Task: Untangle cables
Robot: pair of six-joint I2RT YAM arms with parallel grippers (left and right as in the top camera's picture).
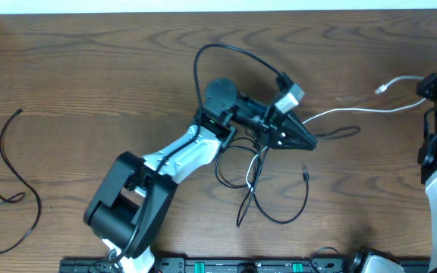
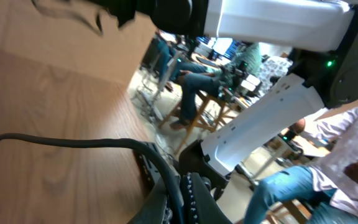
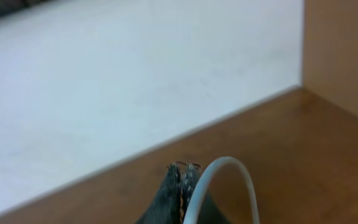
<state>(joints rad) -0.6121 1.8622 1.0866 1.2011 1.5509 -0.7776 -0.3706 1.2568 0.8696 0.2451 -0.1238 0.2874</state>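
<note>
We find no writing sharp enough to read: in the left wrist view the screens [image 2: 225, 46] behind the seated people [image 2: 194, 84] are a blur.

The left tool [image 1: 309, 141] lies near the middle of the bench [image 1: 89, 76], its fingers pressed together and pointing right. In its own view the left tool [image 2: 184, 183] also shows no gap between the tips. A dark cord [image 2: 61, 142] runs in from the left toward the finger bases. We cannot tell whether it is gripped.

The white cable [image 1: 355, 111] runs from its plug [image 1: 383, 89] near the right arm, loops back and passes just beside the left tool's tips. It then drops into the knot of black cables [image 1: 268, 199] directly below that tool. A lone black cable [image 1: 1, 144] lies well apart, at the bench's left edge.

The right tool [image 3: 183, 167] is closed tight, tip against tip. The white cable [image 3: 229, 163] arches up just beside those tips. Its foot is hidden at the frame's bottom edge, so we cannot tell whether the fingers pinch it.
</note>
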